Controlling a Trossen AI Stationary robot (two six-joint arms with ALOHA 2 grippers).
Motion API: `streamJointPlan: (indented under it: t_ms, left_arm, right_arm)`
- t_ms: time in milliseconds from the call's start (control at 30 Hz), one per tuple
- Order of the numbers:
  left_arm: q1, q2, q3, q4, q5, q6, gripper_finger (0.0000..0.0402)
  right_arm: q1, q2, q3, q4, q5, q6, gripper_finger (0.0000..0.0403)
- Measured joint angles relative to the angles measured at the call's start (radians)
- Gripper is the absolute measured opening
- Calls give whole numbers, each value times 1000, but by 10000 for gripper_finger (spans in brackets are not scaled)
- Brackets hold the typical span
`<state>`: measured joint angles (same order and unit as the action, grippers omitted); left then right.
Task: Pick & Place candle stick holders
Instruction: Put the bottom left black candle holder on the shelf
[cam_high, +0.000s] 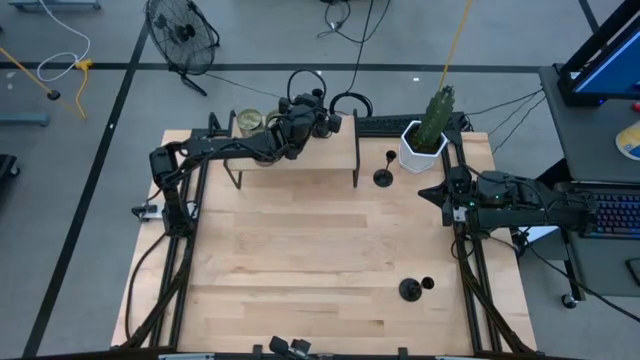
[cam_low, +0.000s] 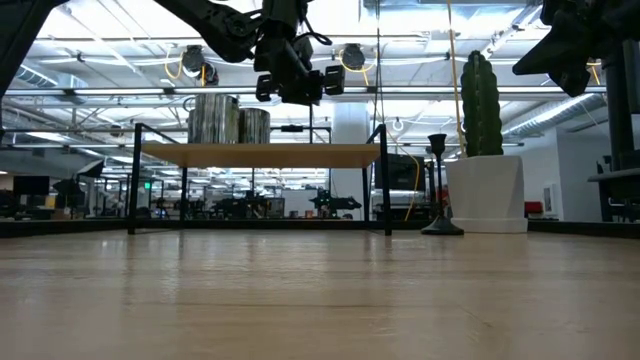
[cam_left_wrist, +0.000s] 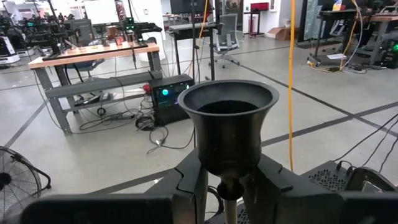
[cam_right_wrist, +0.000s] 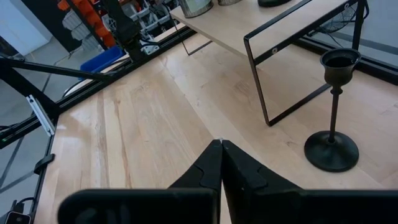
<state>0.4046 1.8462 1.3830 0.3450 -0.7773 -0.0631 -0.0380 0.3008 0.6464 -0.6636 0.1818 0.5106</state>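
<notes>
Two arms work your table: the left gripper (cam_high: 322, 122) hovers above the raised shelf (cam_high: 330, 152), its fingers (cam_left_wrist: 193, 186) clamped on one candle stick holder (cam_left_wrist: 228, 127). Your right gripper (cam_right_wrist: 221, 146) waits pinched closed, a second holder (cam_right_wrist: 333, 112) just ahead beside the shelf's leg, a third holder (cam_high: 413, 288) well behind it.

Three black candle stick holders show, each a thin stem with a small flared cup. One (cam_left_wrist: 228, 134) stands upright in the left hand (cam_left_wrist: 227, 186), gripped at its stem above the small raised shelf (cam_high: 300, 155). A second (cam_high: 383, 176) stands upright on the tabletop (cam_high: 320, 260) just beside the shelf. The third (cam_high: 414, 288) stands upright near the tabletop's right edge.
</notes>
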Motion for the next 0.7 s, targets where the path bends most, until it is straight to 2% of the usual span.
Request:
streamJointPlan:
  t_ms: [700]
  left_arm:
    - [0,0,0,4,18,5,86]
  right_arm:
    - [0,0,0,0,0,0,0]
